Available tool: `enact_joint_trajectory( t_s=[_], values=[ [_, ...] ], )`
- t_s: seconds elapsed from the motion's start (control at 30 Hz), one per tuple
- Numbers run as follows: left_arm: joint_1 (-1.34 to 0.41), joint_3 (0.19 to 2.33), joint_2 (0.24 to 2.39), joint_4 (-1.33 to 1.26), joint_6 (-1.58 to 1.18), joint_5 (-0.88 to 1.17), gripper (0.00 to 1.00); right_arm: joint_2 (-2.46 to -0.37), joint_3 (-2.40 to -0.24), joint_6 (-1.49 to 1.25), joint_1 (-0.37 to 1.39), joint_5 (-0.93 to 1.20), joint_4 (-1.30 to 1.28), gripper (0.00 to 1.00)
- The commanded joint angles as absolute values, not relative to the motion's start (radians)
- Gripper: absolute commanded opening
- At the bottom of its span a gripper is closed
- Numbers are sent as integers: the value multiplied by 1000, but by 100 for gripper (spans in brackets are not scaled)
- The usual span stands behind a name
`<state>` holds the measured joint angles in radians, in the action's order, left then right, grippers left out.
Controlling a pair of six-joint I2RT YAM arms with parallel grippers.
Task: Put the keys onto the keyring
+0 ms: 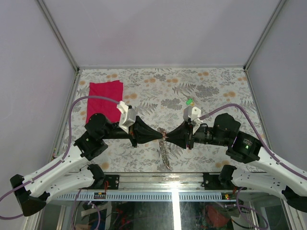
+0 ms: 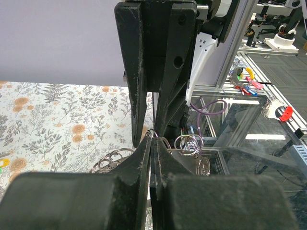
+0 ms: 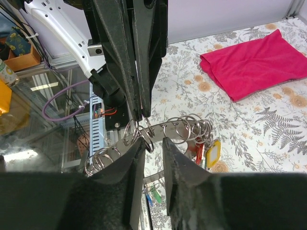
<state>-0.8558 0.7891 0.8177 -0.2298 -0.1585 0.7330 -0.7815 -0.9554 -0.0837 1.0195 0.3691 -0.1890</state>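
Both arms meet tip to tip above the near middle of the table. My left gripper is shut on a thin wire loop of the keyring, a flat grey metal band strung with small split rings. The band hangs below the fingertips. My right gripper faces it with a narrow gap between its jaws, a split ring lying in that gap. A yellow-headed key, a red one and a green one dangle from the band. Another green key lies apart on the table.
A red cloth lies at the table's far left. White walls close the table on three sides. The metal frame rail and cables run along the near edge, right below the grippers.
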Motion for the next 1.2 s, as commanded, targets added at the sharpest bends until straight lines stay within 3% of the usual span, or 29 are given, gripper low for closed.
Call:
enact_joint_trajectory(
  t_s=[0.0, 0.2, 0.6, 0.83, 1.17],
  values=[
    [-856, 828, 795, -286, -142, 713, 0, -782, -966, -91, 1025, 391, -140, 23],
    [-855, 833, 795, -272, -127, 703, 0, -762, -973, -89, 1026, 382, -158, 0],
    [-855, 838, 797, -254, -116, 670, 0, -708, -951, -102, 1025, 356, -77, 0],
    [-855, 845, 798, -255, -141, 622, 31, -691, -922, -96, 1025, 328, -3, 0],
    [-854, 841, 793, -271, -182, 576, 48, -706, -930, -84, 1026, 262, 43, 0]
  ],
)
